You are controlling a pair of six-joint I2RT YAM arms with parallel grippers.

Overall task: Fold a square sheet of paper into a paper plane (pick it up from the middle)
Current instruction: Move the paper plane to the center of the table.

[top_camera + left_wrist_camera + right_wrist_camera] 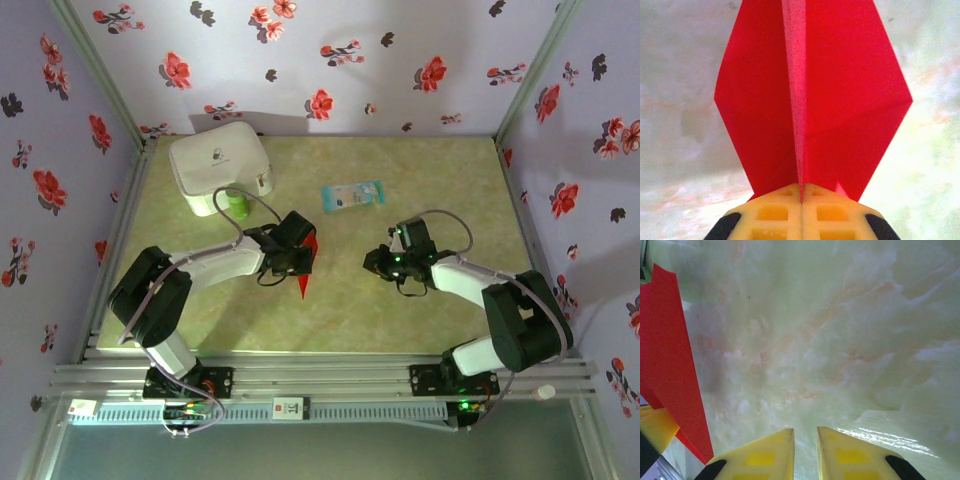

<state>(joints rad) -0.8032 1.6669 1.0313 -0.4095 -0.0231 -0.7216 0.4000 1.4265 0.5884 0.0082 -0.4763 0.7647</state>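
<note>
Looking down from above, lilac flowered walls (330, 60) box in a green marbled counter (420, 330). The left jaws pinch the red plane (306, 268); a white case (218, 165) sits beyond them and a blue packet (352, 194) lies beyond the right jaws. At the left wrist, the jaws are clamped on the plane's centre crease, with pale counter beneath. At the right wrist, the jaws are narrowly apart and empty over glossy counter, with the plane to their left.
</note>
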